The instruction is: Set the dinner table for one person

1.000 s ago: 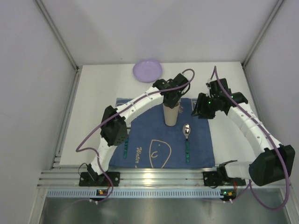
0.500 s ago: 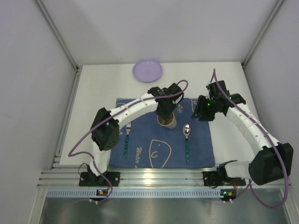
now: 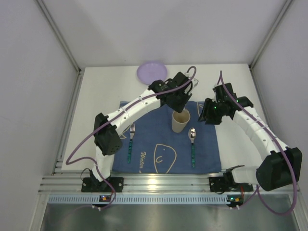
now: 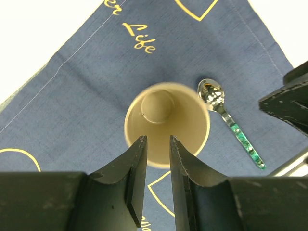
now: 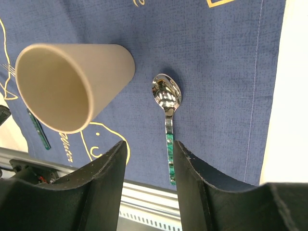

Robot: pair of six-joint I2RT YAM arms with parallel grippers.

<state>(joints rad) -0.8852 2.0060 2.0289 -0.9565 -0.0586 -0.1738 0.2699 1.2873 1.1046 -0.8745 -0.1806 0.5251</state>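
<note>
The left gripper (image 4: pixel 157 140) has let go of the cup (image 3: pixel 180 120) and lifted off, fingers a thin gap apart and empty, so the cup now stands in place on the mat (image 3: pixel 207 144) on the table (image 3: pixel 96 106); the right gripper (image 5: pixel 150 147) hangs spread, empty.
</note>
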